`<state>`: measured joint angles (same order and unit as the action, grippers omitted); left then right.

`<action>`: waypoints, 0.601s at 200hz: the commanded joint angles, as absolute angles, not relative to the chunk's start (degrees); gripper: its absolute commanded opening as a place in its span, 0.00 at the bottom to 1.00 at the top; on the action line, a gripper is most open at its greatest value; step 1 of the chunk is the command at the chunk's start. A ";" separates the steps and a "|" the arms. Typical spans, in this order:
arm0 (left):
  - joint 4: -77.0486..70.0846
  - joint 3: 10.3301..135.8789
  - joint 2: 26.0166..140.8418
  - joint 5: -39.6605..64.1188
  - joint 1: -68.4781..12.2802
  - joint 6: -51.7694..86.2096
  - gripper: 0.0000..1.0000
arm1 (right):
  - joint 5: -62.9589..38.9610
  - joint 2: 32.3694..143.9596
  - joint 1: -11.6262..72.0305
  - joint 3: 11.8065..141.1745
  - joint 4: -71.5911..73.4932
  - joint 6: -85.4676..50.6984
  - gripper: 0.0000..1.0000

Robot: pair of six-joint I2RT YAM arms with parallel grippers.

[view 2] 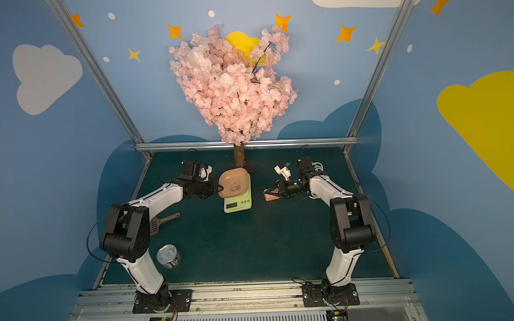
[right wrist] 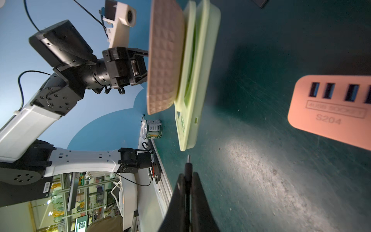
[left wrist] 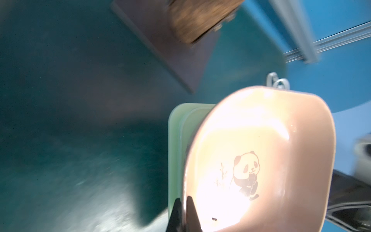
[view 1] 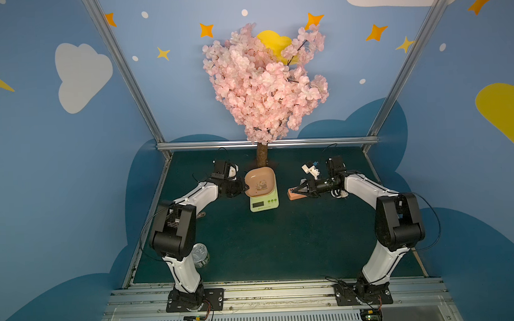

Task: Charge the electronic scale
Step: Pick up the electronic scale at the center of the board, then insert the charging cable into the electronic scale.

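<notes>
The electronic scale (view 1: 264,202) (view 2: 237,204) is pale green with a dark display and stands mid-table in both top views. Its peach-pink panda tray (view 1: 260,181) (left wrist: 261,140) is tilted, raised at the left edge. My left gripper (view 1: 246,187) (left wrist: 183,198) is shut on that rim. The right wrist view shows the tray's textured outer side, still against the scale (right wrist: 192,80). My right gripper (view 1: 290,191) (right wrist: 188,174) is shut on a thin black charging plug (right wrist: 188,164), whose metal tip points toward the scale's side, a short gap away.
An orange-pink power strip (view 1: 295,196) (right wrist: 331,108) with USB ports lies under the right gripper. The blossom tree's trunk (view 1: 262,155) stands just behind the scale. A tin can (view 2: 168,256) and a brown scoop (view 2: 164,221) lie near the left arm. White cable (view 2: 317,166) coils behind the right arm.
</notes>
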<state>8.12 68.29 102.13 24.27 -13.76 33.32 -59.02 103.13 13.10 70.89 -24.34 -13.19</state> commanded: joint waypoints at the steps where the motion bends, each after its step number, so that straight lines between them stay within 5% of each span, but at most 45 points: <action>1: -5.59 65.84 99.00 29.64 -14.27 38.17 0.03 | -64.02 100.75 13.29 69.60 -21.53 -14.97 0.00; 120: -22.50 61.70 101.28 31.46 -17.88 42.97 0.03 | -66.26 96.64 13.54 64.47 -13.28 -19.90 0.00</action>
<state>-16.78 60.36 100.62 28.86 -17.72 40.82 -65.73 98.67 13.13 65.54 -15.64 -18.65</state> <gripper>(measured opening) 0.053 0.067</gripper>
